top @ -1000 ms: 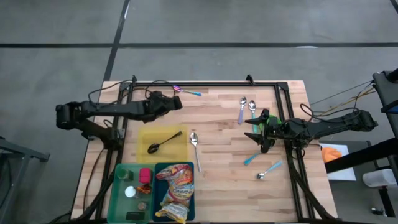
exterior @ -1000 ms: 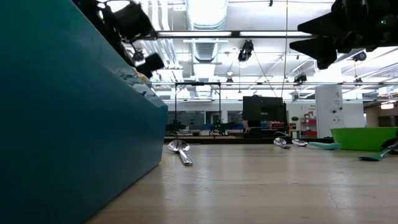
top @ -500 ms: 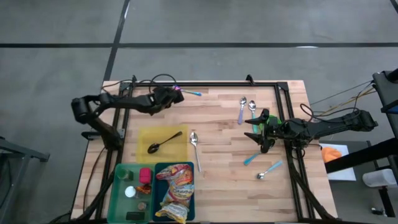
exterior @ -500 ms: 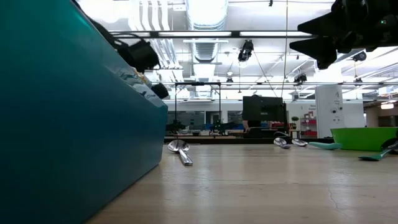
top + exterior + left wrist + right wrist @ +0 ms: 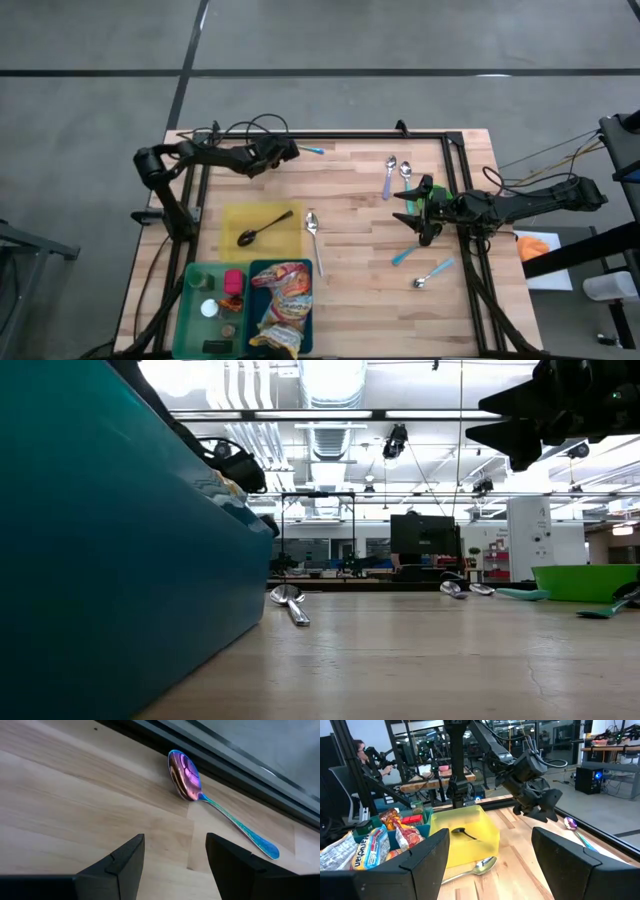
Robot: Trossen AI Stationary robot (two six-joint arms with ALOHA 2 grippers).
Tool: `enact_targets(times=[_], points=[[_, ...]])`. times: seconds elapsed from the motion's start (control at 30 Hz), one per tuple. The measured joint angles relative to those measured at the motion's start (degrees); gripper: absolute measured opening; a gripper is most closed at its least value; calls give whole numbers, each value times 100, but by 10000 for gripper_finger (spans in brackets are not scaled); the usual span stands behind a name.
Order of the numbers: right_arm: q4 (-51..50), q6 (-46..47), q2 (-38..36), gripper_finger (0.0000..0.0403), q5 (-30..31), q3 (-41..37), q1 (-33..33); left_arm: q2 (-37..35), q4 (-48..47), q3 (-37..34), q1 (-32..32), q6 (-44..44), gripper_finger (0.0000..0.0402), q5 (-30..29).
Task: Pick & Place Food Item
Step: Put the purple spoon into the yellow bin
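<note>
Two pincers, both mine, are over a wooden table (image 5: 360, 300), and neither holds anything.

My left gripper (image 5: 175, 842) hangs low at the far left of the table, fingers apart with bare wood between them. Just beyond it, against the far rail, lies a rainbow-coloured spoon (image 5: 185, 770), which is cutlery and not food.

My right gripper (image 5: 405, 212) hovers on the right side of the table, about halfway between near and far. Its fingers are spread wide and it points left.

The food is a crinkled snack packet (image 5: 282, 305) with red and yellow print. It lies in a teal bin (image 5: 250, 320) at the near left edge, beside a green bin (image 5: 195, 290) of small items. The packet's long axis runs from near to far.

From my left gripper, the packet lies well apart, almost straight toward the near edge. A yellow tray (image 5: 232, 215) holding a dark spoon (image 5: 262, 228) sits between them. From my right gripper, it lies toward the near left, across open table.

Neither gripper is clearly closer. I judge the left arm better placed, since the bin is on its side. It would have to lift over the tray and come down with its fingers across the packet's width.
</note>
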Motion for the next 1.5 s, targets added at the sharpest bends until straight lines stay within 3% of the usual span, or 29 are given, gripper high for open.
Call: enact_targets(times=[0.17, 0.4, 0.77, 1.07, 1.2, 1.3, 1.5], points=[[0, 0, 0, 281, 1, 0, 1, -1, -6, 0, 44, -13, 211, 175], [0, 0, 0, 281, 0, 0, 2, -338, -276, 0, -30, 714, 211, 1948], [0, 0, 0, 281, 0, 0, 0, -1291, -161, 4, -49, 3396, 211, 2074], [0, 0, 0, 281, 0, 0, 1, -1333, -504, 136, 478, 3349, 211, 2509], [0, 0, 0, 281, 0, 0, 2, -1266, -772, 120, 360, 2881, 212, 2501], [0, 0, 0, 281, 0, 0, 2, -1273, -619, 119, -90, 2753, 212, 1621], [0, 0, 0, 281, 0, 0, 2, -1255, -349, -180, -1543, 1642, 212, -1697]])
